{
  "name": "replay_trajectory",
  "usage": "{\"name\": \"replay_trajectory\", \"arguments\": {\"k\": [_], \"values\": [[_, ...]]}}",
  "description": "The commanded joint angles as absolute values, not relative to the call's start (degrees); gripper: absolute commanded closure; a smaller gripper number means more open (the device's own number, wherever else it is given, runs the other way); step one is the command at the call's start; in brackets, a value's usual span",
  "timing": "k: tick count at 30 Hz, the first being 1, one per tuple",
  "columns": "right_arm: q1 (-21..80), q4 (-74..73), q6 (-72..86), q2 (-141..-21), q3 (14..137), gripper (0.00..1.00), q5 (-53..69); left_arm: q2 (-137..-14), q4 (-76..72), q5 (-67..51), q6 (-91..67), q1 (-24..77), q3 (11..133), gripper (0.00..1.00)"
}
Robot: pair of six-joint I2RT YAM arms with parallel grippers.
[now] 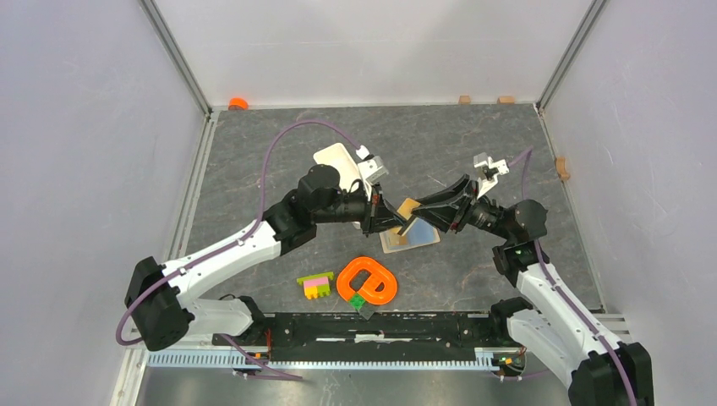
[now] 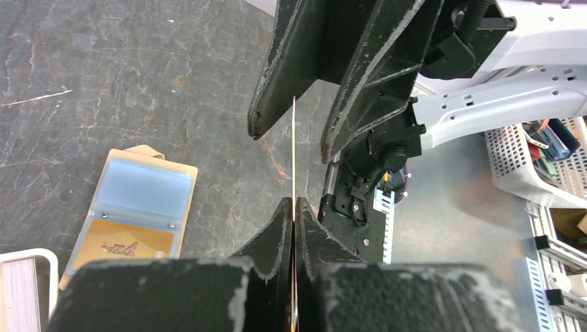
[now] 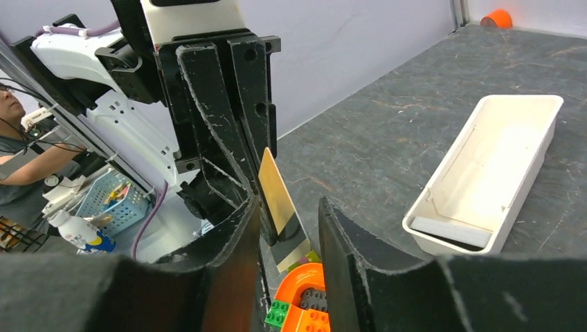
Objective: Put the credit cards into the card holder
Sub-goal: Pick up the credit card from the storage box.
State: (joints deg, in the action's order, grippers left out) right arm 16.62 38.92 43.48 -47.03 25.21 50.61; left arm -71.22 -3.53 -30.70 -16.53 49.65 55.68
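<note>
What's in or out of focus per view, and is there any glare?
Top external: evenly lit, sharp, no glare. Left wrist: the left fingers blur close up; the card shows edge-on as a bright line. Right wrist: the right fingers are blurred, the white tray sharp.

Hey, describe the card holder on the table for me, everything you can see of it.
The card holder is a beige, leather-looking wallet lying open and flat on the grey table. A short tab sticks out of one end. Inside are clear plastic sleeves fixed by two small studs: one pocket looks pale blue, the other shows an orange-gold card with script lettering. Nothing but the table touches it.
</note>
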Motion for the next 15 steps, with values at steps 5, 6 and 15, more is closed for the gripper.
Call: {"name": "replay_trajectory", "arguments": {"k": [5, 6, 15], "values": [[17.28, 49.97, 50.18, -49.14, 26.48, 0.99, 54.99, -70.47, -6.50, -30.90, -17.73, 50.96, 55.60, 0.98], [17.31, 49.84, 50.06, -49.13, 26.46, 1.00, 55.15, -70.25, -6.59, -30.45, -17.59, 51.06, 55.34, 0.98], [17.32, 20.77, 28.76, -46.51, 32.93, 1.00, 52.43, -63.98, -9.86, -23.14, -17.68, 51.23, 50.85, 0.01]]}}
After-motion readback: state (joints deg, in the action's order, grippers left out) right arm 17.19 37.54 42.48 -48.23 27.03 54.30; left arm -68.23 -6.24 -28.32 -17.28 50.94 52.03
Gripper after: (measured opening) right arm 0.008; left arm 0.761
